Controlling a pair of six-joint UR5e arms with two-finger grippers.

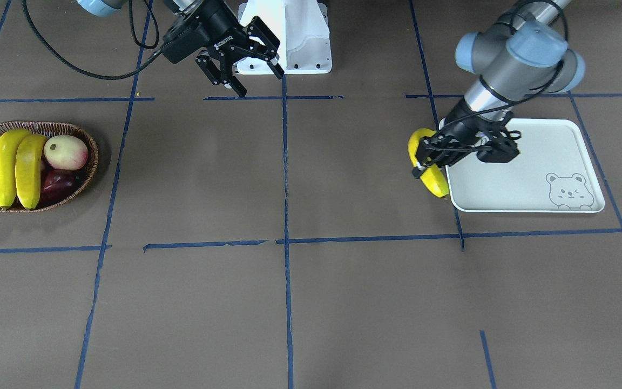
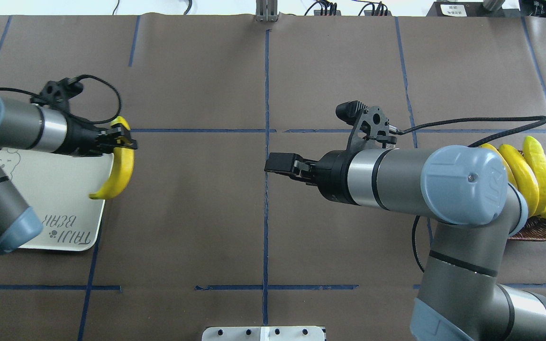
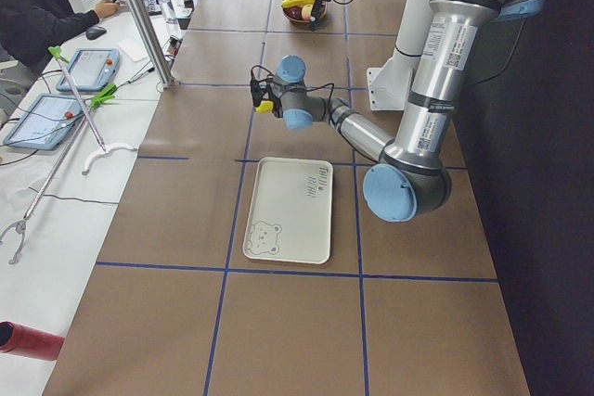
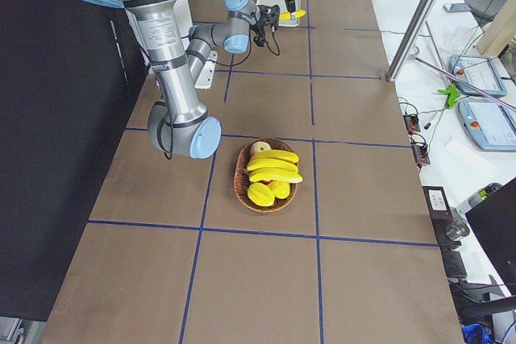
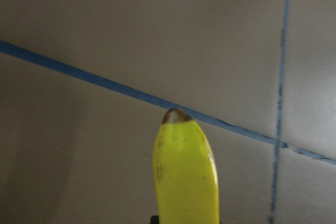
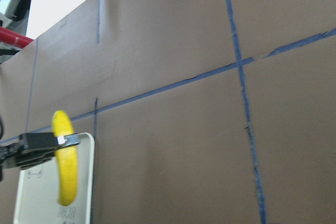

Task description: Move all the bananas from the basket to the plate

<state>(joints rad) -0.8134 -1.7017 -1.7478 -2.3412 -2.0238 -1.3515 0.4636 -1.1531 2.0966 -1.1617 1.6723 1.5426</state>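
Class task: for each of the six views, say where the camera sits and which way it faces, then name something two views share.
Front-facing: across the table, facing the robot; left arm, right arm.
Overhead: behind the robot, looking down; both arms.
Exterior left: end by the plate; left arm near.
Exterior right: end by the basket; right arm near.
Left wrist: looks along the held banana.
Right wrist: faces the left gripper.
Shared: both wrist views show that banana.

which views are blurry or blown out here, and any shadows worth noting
Left wrist view: the held banana is close and soft, the lower left corner dark. Right wrist view: top left corner beyond the table is blown out white. Front-facing view: sharp, evenly lit, soft shadow beside the basket.
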